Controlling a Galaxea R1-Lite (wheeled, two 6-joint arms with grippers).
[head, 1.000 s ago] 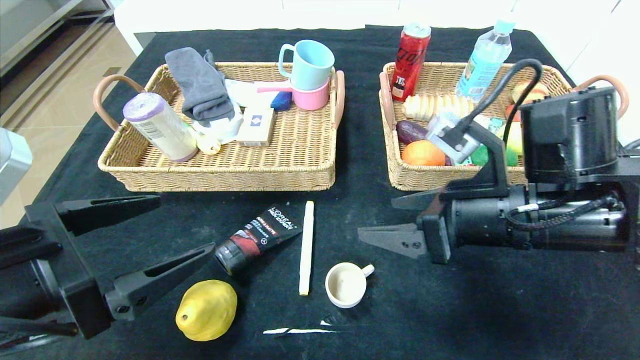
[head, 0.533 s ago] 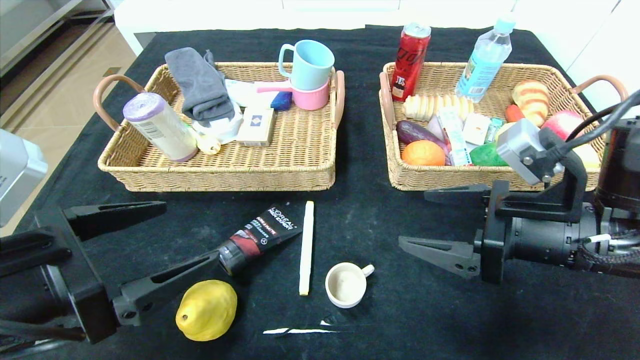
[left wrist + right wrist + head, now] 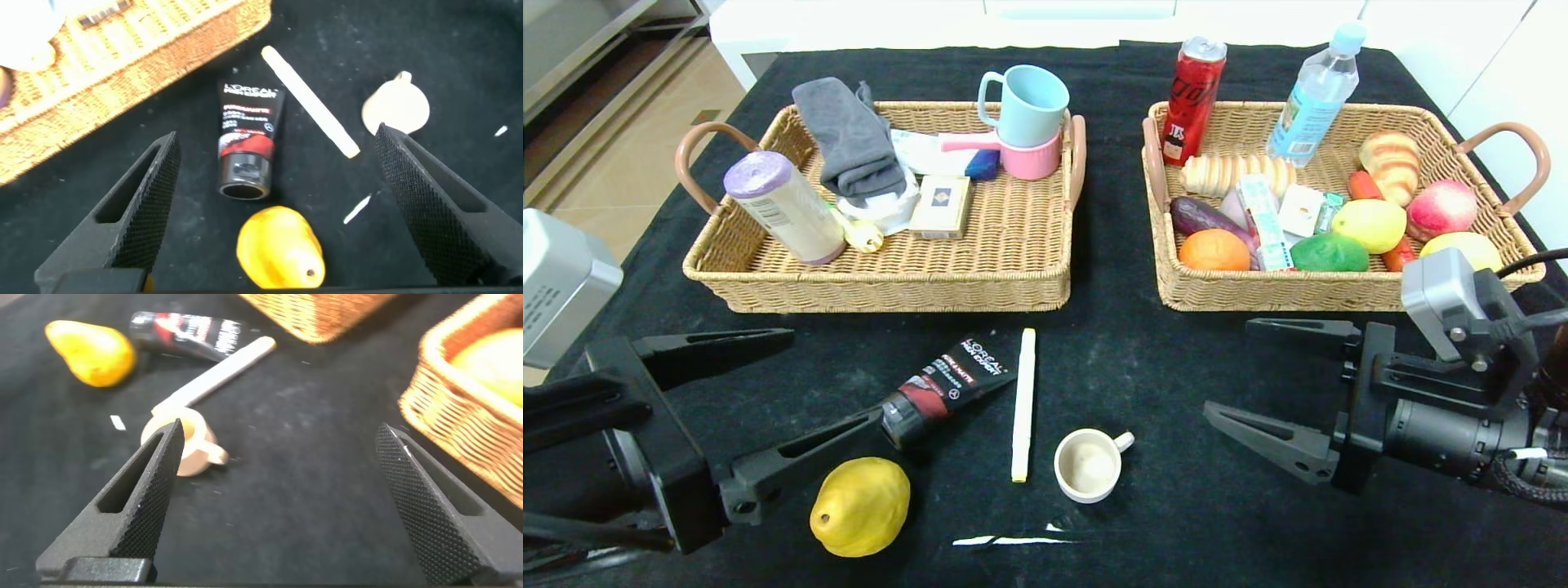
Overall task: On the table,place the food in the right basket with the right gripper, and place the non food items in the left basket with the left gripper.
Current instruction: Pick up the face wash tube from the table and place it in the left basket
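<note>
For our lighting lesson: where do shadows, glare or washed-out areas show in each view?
Head view: soft shadow under the left basket's front wall and beside the cup; white surface beyond the table is washed out. Left wrist view: slight sheen on the tube's cap. Right wrist view: faint shadow under the cup, glare on the right basket and the fruit in it.

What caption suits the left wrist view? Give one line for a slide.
Open left pincer above a black-and-red cosmetic tube, bumpy yellow fruit, long white marker pen and small cream cup.
</note>
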